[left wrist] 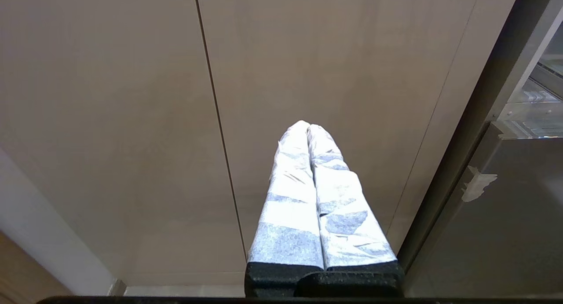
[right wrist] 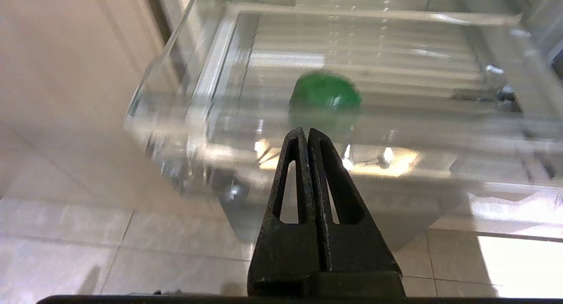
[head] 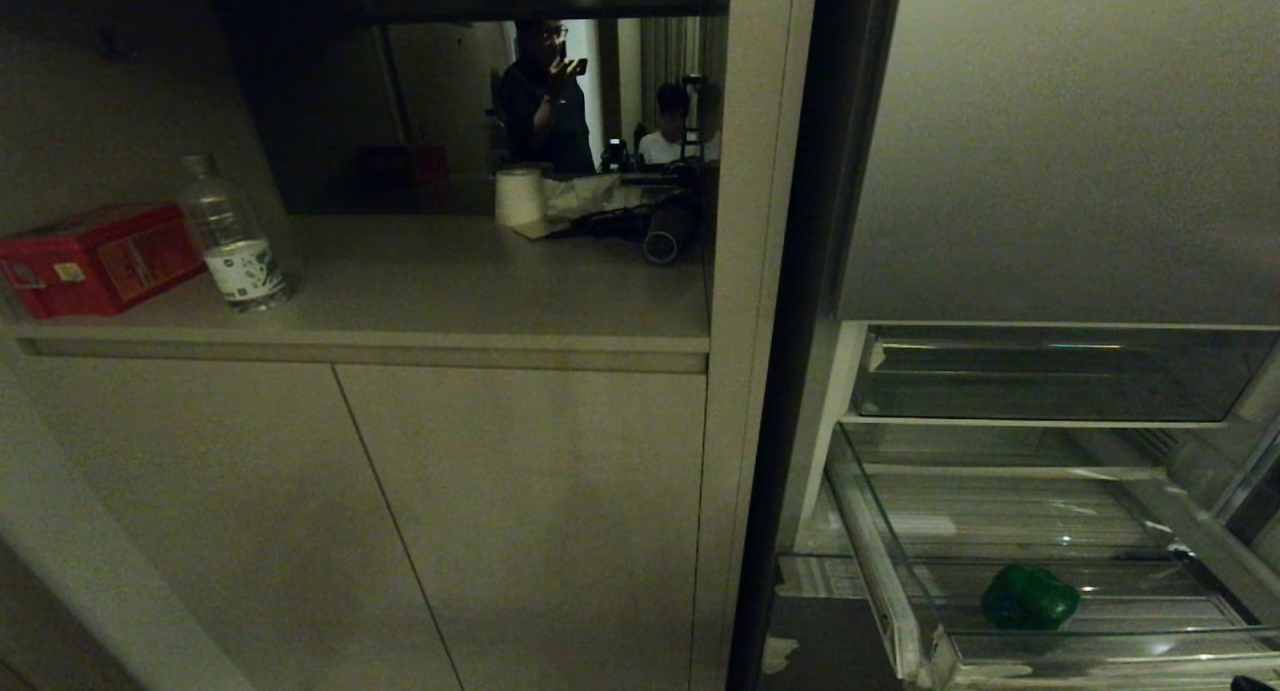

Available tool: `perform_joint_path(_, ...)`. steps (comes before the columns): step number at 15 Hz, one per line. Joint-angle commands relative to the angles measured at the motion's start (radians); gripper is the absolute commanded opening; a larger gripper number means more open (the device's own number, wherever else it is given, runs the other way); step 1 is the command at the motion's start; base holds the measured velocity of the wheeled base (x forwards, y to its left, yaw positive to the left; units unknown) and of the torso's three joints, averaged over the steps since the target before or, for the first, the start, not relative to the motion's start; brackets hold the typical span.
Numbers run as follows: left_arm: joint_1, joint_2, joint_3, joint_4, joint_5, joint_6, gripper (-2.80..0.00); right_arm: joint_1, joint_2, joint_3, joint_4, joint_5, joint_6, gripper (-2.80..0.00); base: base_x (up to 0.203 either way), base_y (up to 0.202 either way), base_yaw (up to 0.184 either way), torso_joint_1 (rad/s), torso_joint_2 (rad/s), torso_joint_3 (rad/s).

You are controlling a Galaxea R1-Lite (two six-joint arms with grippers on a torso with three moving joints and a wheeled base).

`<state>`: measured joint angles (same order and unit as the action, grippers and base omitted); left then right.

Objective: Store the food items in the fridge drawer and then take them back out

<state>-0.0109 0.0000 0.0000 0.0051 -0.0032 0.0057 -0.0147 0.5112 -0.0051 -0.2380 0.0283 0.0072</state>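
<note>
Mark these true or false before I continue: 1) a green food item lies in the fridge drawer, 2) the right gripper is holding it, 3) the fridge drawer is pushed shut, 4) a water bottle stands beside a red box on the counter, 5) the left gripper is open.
1) True: the green food item lies on the ribbed floor of the fridge drawer.
2) False: the right gripper is shut on nothing, outside the drawer's front lip.
3) False: it is pulled out.
4) True: the water bottle stands beside the red box.
5) False: the left gripper is shut.
</note>
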Motion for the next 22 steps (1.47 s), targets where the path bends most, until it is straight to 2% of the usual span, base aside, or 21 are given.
perform_joint_path(1, 0.000, 0.002, 0.000, -0.001, 0.000, 0.000, -2.80, 0.029, -0.249, 0.030, 0.093, -0.014, -0.006, -2.80, 0.000, 0.000, 0.000, 0.000, 0.00, 0.000)
perform_joint_path(6, 0.000, 0.002, 0.000, -0.001, 0.000, -0.003, -2.80, 0.018, -0.517, 0.036, 0.150, -0.030, -0.036, -2.80, 0.000, 0.000, 0.000, 0.000, 0.00, 0.000)
perform_joint_path(8, 0.000, 0.002, 0.000, -0.001, 0.000, -0.003, -2.80, 0.016, -0.511, 0.036, 0.155, -0.038, 0.000, -2.80, 0.000, 0.000, 0.000, 0.000, 0.00, 0.000)
perform_joint_path(16, 0.000, 0.002, 0.000, -0.001, 0.000, -0.003, -2.80, 0.016, -0.511, 0.036, 0.155, -0.041, 0.010, -2.80, 0.000, 0.000, 0.000, 0.000, 0.00, 0.000)
perform_joint_path(22, 0.000, 0.002, 0.000, -0.001, 0.000, -0.003, -2.80, 0.016, -0.511, 0.036, 0.155, -0.041, 0.008, -2.80, -0.002, 0.006, -0.159, 0.005, 0.00, 0.003)
